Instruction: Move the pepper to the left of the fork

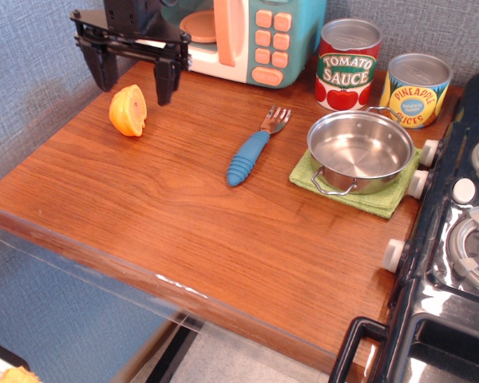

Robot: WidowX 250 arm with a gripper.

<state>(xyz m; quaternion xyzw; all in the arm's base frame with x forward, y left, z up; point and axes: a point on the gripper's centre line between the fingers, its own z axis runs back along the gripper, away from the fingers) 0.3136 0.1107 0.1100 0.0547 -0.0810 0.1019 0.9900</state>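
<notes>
Grey-blue textured wall behind a brown wooden desk (pixel 184 231); only one camera view.

Pepper (pixel 128 110): sits on the desk at far left, resting on its edge, cut face turned right. It is free of the claw and well to the left of the fork.

Fork (pixel 255 148): blue handle, silver tines pointing far-right, lying mid-desk.

Claw (pixel 132 76): black, raised above the pepper, jaws spread wide and holding nothing. Left finger (pixel 105 70) hangs just left of the pepper, right finger just right of it; neither touches.

Toy microwave (pixel 247 36): far edge of the desk, behind the claw.

Tomato sauce can (pixel 347 64) and pineapple can (pixel 415 89): far right, side by side.

Steel pot (pixel 359 150): on a green cloth (pixel 383 201), right of the fork.

Toy stove (pixel 463 231): right edge.
</notes>
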